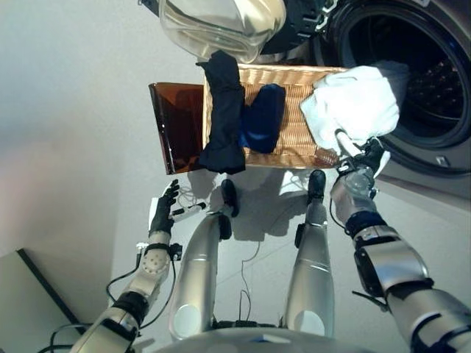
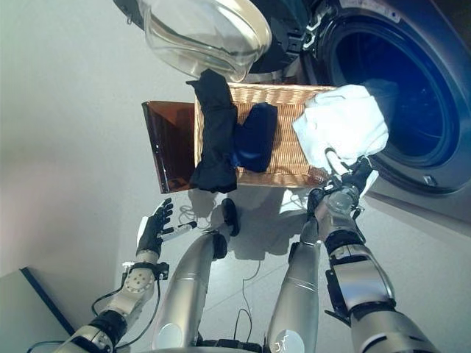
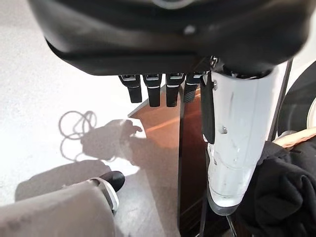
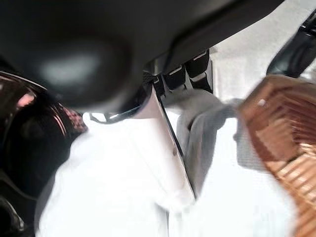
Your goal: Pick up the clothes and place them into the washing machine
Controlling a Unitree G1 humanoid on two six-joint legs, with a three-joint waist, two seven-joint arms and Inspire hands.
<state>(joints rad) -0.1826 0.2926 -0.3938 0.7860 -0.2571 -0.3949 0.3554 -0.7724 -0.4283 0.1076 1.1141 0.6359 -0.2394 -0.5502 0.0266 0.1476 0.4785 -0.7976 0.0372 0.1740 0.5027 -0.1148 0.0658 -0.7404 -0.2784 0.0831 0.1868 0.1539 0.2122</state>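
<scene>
A woven basket (image 1: 296,110) stands on the floor in front of the washing machine's open drum (image 1: 416,70). A black garment (image 1: 224,110) hangs over the basket's left rim, and a dark blue garment (image 1: 263,118) lies inside. My right hand (image 1: 362,165) is closing on a white cloth (image 1: 353,107) over the basket's right end, at the drum's mouth. The right wrist view shows that white cloth (image 4: 98,187) bunched round the thumb and fingers. My left hand (image 1: 163,209) hangs open at the lower left, apart from the basket.
The machine's round glass door (image 1: 221,26) hangs open above the basket's far side. A brown translucent panel (image 1: 176,125) leans against the basket's left side. Pale floor lies to the left.
</scene>
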